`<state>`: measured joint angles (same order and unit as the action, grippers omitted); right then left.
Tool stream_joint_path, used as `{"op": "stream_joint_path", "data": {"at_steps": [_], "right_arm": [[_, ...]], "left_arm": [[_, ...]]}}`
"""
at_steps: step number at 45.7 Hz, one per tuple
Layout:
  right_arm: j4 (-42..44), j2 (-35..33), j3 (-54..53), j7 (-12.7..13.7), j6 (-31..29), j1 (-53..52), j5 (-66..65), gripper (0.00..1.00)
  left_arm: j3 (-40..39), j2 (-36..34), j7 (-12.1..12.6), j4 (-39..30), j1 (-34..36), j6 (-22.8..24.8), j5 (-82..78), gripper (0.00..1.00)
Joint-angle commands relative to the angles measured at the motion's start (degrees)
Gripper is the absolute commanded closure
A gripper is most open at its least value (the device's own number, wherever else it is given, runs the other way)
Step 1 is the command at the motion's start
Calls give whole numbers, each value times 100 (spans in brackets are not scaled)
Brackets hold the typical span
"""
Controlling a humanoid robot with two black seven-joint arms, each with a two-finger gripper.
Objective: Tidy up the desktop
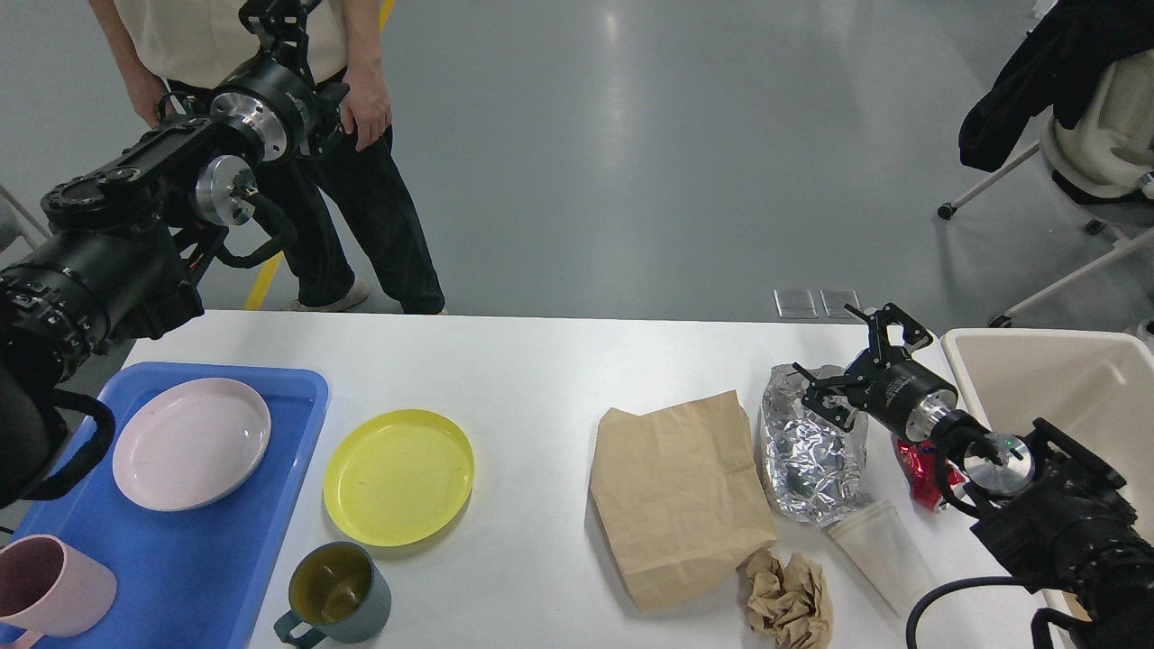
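A blue tray (194,577) lies at the near left and carries a pink plate (191,443) and, at its near left corner, a pink mug (50,590). A yellow plate (398,477) lies right of the tray, with a dark green mug (335,595) nearer. A flat brown paper bag (678,496) lies right of centre; crumpled brown paper (787,599) sits at its near right corner. Crumpled foil (807,451), a white paper cup (885,552) lying on its side, and a red wrapper (920,473) lie further right. A cream bin (1050,383) stands at the far right edge. A person (343,180) stands beyond, far left.
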<state>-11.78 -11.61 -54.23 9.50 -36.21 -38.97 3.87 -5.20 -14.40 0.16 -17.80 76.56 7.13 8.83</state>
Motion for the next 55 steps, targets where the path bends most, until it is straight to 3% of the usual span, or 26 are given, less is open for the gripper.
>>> {"op": "stream_joint_path", "data": {"at_steps": [1, 4, 7, 20, 28, 32, 46, 55], "right_arm": [[0, 1, 0, 0, 0, 3, 0, 0], [0, 1, 0, 0, 0, -6, 0, 0], [0, 1, 0, 0, 0, 3, 0, 0], [0, 1, 0, 0, 0, -6, 0, 0], [0, 1, 0, 0, 0, 3, 0, 0], [0, 1, 0, 0, 0, -6, 0, 0], [0, 1, 0, 0, 0, 3, 0, 0], [0, 1, 0, 0, 0, 3, 0, 0]], "left_arm": [[967, -45, 1870, 5, 271, 253, -12, 3], [1372, -89, 2837, 5, 368, 648, -4, 3], [1522, -116, 3419, 5, 465, 1018, -21, 3], [2076, -89, 4290, 5, 500, 2195, -83, 3], [2848, -221, 4334, -39, 702, 3083, -285, 3], [3297, -537, 4317, -390, 842, 3400, -285, 3], [4167, -1337, 4255, -2112, 1677, 3515, -294, 3], [4993, -1390, 4229, -3430, 2327, 3550, -285, 3]]}}
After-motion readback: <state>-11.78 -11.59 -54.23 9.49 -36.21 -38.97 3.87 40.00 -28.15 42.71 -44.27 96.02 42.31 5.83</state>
